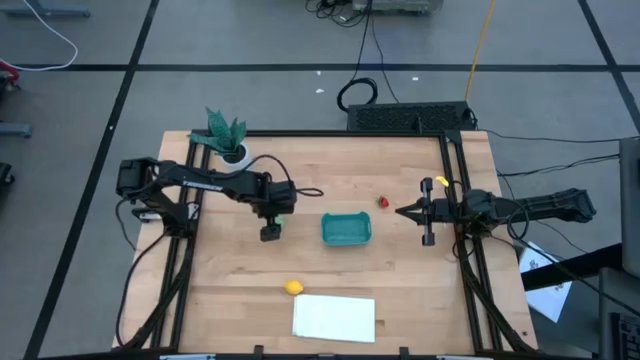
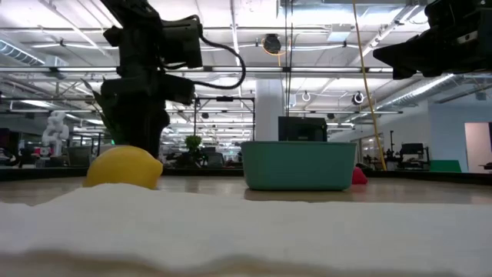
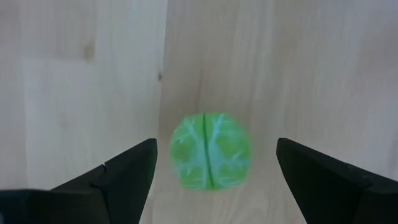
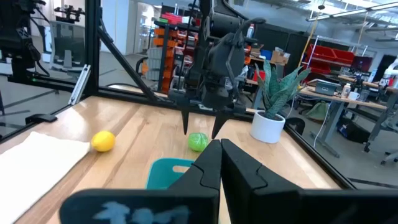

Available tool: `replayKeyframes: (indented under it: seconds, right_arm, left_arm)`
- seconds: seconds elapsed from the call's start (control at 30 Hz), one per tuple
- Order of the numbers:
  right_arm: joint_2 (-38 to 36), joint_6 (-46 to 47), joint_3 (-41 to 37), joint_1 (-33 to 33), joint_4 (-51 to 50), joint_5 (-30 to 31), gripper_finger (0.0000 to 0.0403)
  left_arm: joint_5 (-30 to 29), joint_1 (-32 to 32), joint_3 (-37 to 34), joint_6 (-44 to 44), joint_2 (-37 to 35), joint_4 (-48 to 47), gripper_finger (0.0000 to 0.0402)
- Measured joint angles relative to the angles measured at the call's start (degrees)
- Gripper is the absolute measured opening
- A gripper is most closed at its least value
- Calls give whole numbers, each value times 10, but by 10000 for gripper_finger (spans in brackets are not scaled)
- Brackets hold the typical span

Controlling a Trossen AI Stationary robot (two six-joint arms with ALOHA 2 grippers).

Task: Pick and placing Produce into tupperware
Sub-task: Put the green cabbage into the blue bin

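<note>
A round green produce piece (image 3: 210,151) rests on the wooden table, left of the teal tupperware (image 1: 346,229). My left gripper (image 3: 216,143) hangs open above it, pointing down, one finger on each side and neither touching; the right wrist view shows the fingertips (image 4: 185,126) just over the green piece (image 4: 198,141). A yellow lemon (image 1: 293,288) lies near the front edge. A small red piece (image 1: 382,202) lies beyond the tub's far right corner. My right gripper (image 1: 400,212) is shut and held level at the right, clear of the table.
A white sheet (image 1: 334,317) lies flat at the front edge, next to the lemon. A potted green plant (image 1: 228,135) stands at the far left corner. Black frame rails (image 1: 455,200) run along the table's left and right sides.
</note>
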Motion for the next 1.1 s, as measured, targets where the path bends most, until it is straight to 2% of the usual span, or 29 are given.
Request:
replayKeyframes:
  seconds: [0.6, 0.87, 1.1]
  right_arm:
    - [0, 0, 0, 0, 1, 0, 0]
    - [0, 0, 0, 0, 1, 0, 0]
    - [0, 0, 0, 0, 1, 0, 0]
  left_arm:
    - [-3, 0, -18, 11, 30, 42, 333]
    - [-5, 0, -18, 20, 68, 38, 333]
    - [-7, 0, -18, 25, 68, 40, 333]
